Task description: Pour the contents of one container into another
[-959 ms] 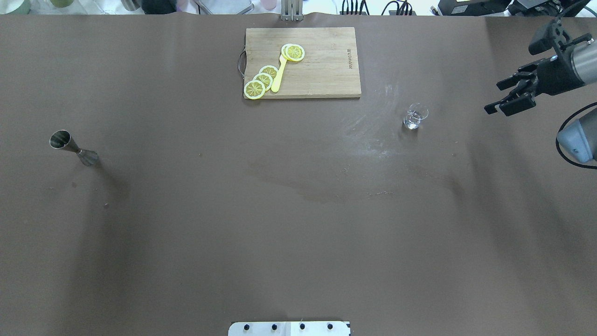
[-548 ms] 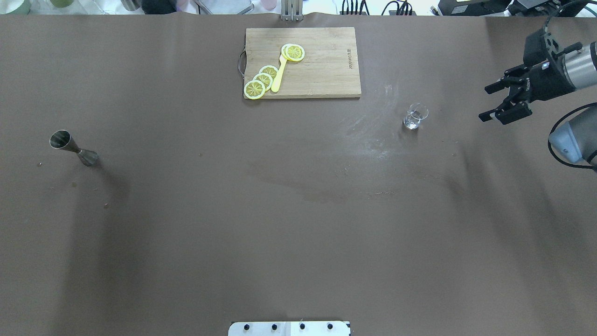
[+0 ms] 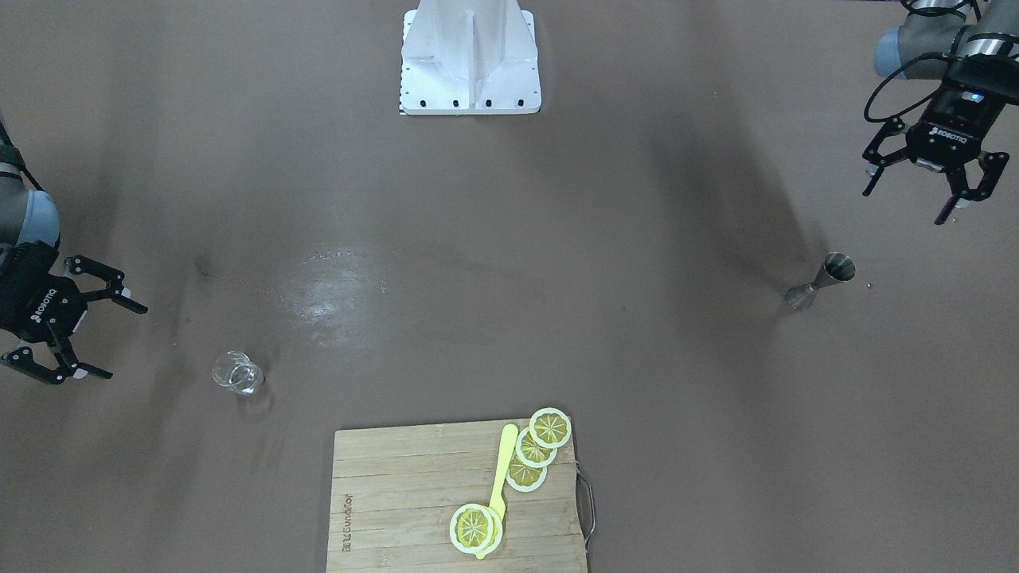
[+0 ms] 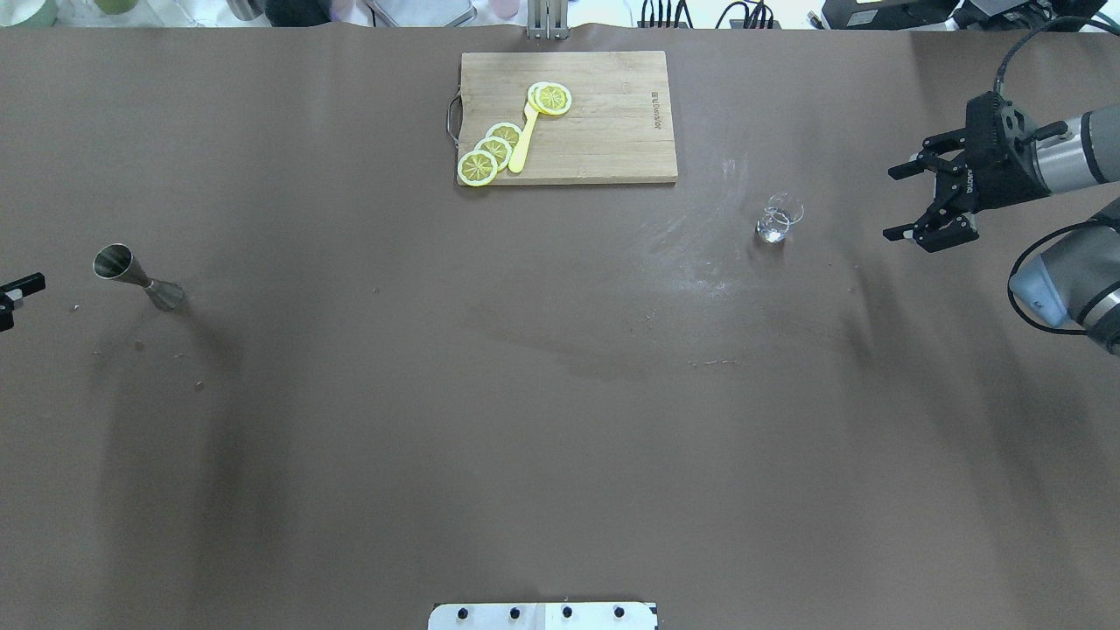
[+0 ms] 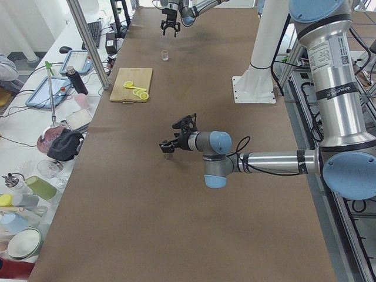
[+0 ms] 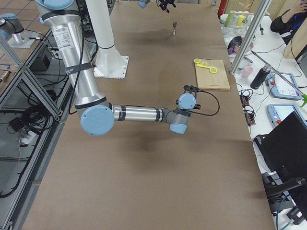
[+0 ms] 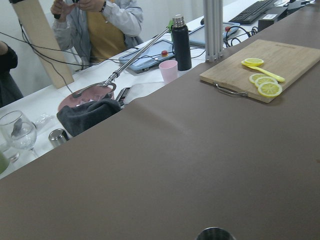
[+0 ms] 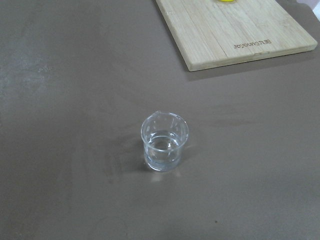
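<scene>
The steel jigger [image 4: 138, 277] stands upright at the table's left side; it also shows in the front view as the jigger [image 3: 821, 282], and its rim [image 7: 215, 233] peeks in at the left wrist view's bottom edge. My left gripper [image 3: 905, 205] hangs open just behind and outside it, holding nothing; overhead only one fingertip [image 4: 24, 283] shows at the left edge. The small clear glass [image 4: 779, 219] stands right of centre, and the glass [image 8: 164, 142] seems to hold a little clear liquid. My right gripper [image 4: 891, 203] is open, empty, to the glass's right, pointing at it.
A wooden cutting board [image 4: 612, 131] with lemon slices [image 4: 492, 150] and a yellow utensil lies at the far middle edge. The robot's base plate [image 4: 542, 616] sits at the near edge. Bottles, cups and trays crowd a side table [image 7: 145, 90] beyond the far edge.
My right gripper has moved left toward the glass and turned so its fingers point at it. My left gripper's fingertip has come into the overhead view at the left edge.
</scene>
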Tool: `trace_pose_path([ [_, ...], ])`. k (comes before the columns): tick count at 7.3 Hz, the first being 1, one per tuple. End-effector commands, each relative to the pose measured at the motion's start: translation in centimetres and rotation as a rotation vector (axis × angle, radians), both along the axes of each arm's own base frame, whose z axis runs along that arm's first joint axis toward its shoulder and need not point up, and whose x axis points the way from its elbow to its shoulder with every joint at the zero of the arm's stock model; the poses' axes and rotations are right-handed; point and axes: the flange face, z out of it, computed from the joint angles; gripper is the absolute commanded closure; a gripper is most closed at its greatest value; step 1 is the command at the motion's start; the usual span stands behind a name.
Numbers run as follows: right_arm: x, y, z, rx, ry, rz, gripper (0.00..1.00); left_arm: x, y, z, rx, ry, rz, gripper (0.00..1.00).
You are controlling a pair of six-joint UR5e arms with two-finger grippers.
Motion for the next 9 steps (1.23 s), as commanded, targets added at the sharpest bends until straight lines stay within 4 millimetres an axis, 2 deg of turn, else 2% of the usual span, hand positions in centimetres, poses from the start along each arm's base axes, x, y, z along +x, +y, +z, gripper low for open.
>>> trace_pose_path([
  [1, -2.2, -2.0, -0.1, 0.038, 0.025, 0.009, 0.00, 4.0, 2.5, 0.3, 0.051, 0.052, 0.009, 0.02],
  [2, -2.9, -1.8, -0.2, 0.044, 0.025, -0.004, 0.00, 5.2, 4.3, 1.0, 0.067, 0.095, -0.038, 0.02],
  [3, -3.9, -1.2, 0.5, 0.069, 0.031, -0.040, 0.00, 5.7, 5.2, 2.7, 0.042, 0.072, -0.036, 0.02],
  [5, -5.9, 0.1, 0.8, 0.101, 0.016, -0.090, 0.00, 5.4, 5.1, 3.4, -0.122, 0.208, -0.047, 0.02],
  [7, -6.8, 0.1, 0.4, 0.107, 0.016, -0.092, 0.00, 3.7, 3.4, 5.7, -0.177, 0.127, -0.134, 0.02],
  [9, -7.6, -1.4, 0.1, 0.117, 0.027, -0.081, 0.00, 2.3, 2.0, 5.5, -0.170, 0.140, -0.186, 0.02],
])
